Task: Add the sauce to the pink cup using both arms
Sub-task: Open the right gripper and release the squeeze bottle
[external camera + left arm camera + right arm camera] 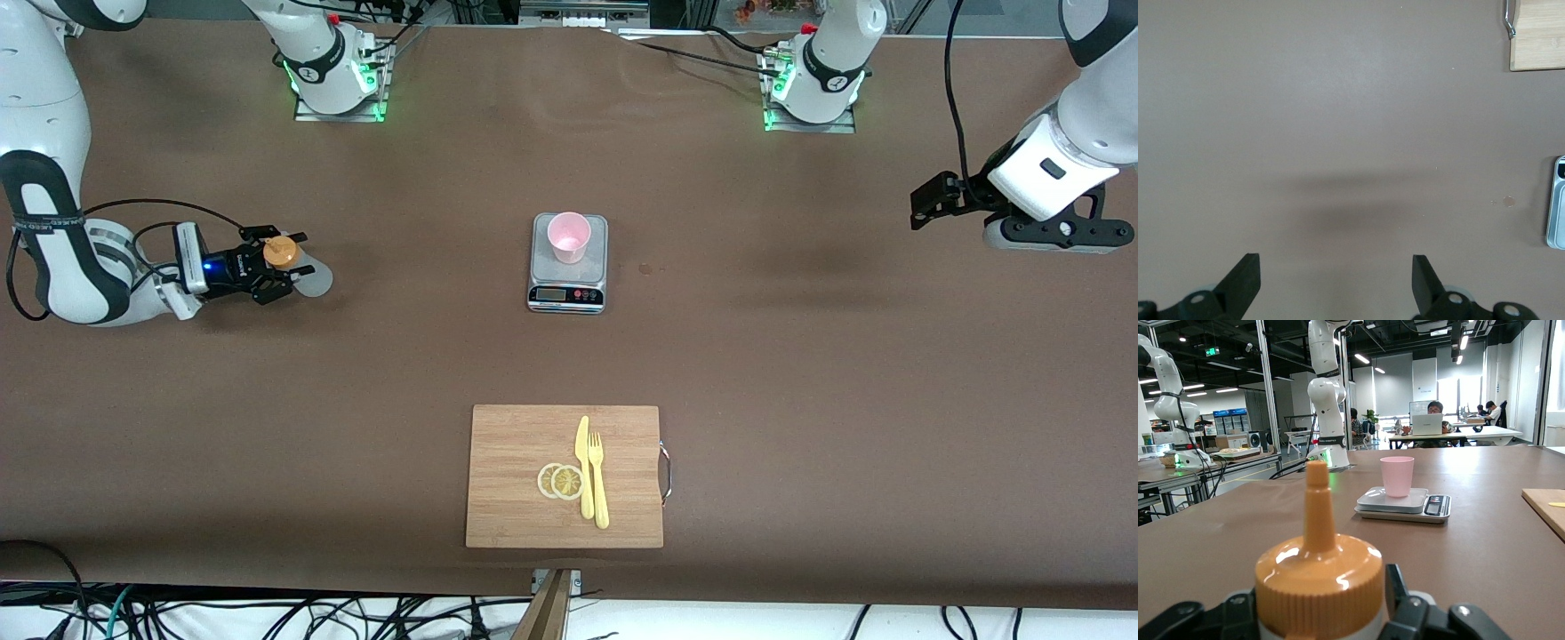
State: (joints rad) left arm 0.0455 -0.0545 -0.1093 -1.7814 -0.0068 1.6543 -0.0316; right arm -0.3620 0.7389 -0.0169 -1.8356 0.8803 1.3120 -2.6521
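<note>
The front view looks down from high across the table (800, 373) toward both arm bases, taking in its whole width. The left wrist view stares straight down at bare table from above, catching an edge of the scale (1557, 203) and a board (1538, 40) corner. The right wrist view sits low, level with the table, the sauce (1319, 577) cap close before it, facing the scale and cup (1397, 476), which the front view also shows.
</note>
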